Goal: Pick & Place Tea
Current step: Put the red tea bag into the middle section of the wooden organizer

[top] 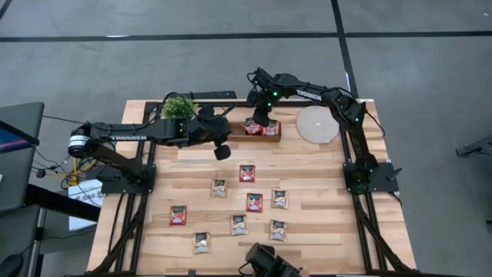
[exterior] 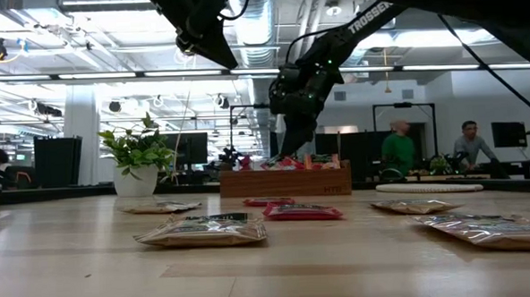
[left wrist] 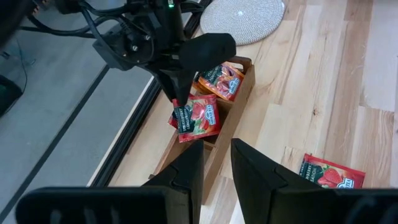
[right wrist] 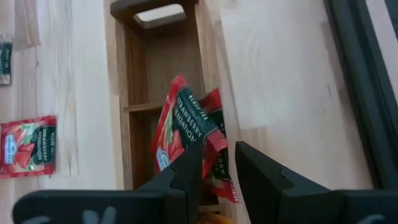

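Tea sachet (right wrist: 186, 134), red, is pinched by the right gripper (right wrist: 217, 163) over the tray (top: 238, 132); next, release. Left gripper (left wrist: 216, 163) hovers nearby, jaws narrow, empty.

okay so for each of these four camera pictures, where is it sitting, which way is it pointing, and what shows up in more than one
High: overhead, looking down; both arms, wooden tray.
Low: table height, looking across; arms descend from above.
Left wrist: over the tray, own fingers in front, facing the right gripper.
Right wrist: looks into the tray; right gripper pinching a red strawberry sachet.
Shared: that sachet shows in both wrist views.
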